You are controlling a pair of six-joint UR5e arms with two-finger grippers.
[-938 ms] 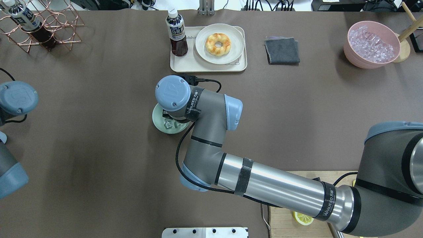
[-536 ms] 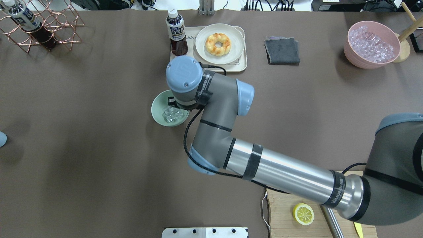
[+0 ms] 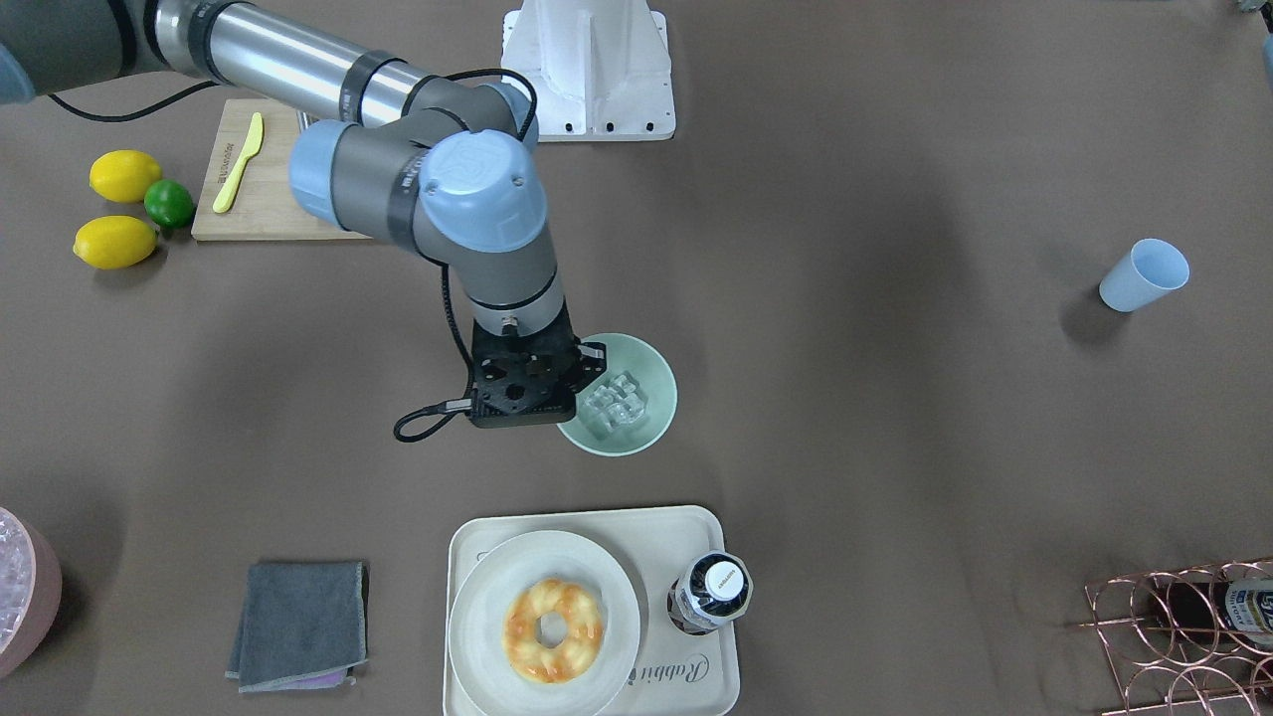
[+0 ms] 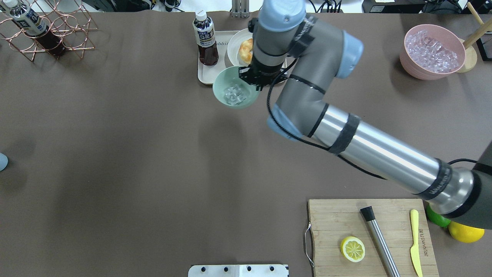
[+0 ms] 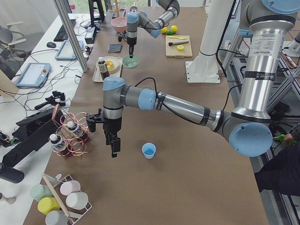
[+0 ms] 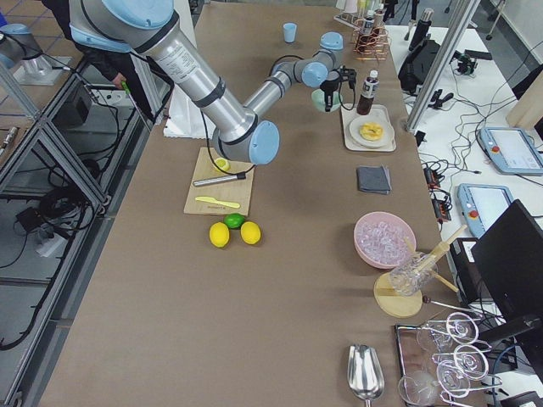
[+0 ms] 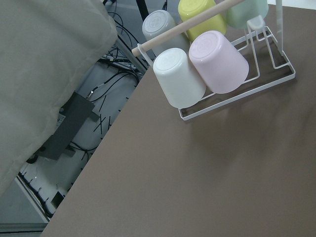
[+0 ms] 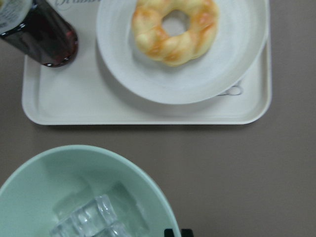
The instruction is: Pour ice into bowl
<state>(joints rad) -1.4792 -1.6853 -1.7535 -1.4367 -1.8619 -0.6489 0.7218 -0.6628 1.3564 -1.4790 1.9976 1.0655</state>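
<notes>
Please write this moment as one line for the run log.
right gripper: shut on bowl rim | bowl: holds ice, beside tray | left gripper: above table near blue cup, open

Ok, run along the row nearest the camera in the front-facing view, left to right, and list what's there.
The pink container → grey cloth → white plate with the doughnut → capped bottle → copper wire rack.
</notes>
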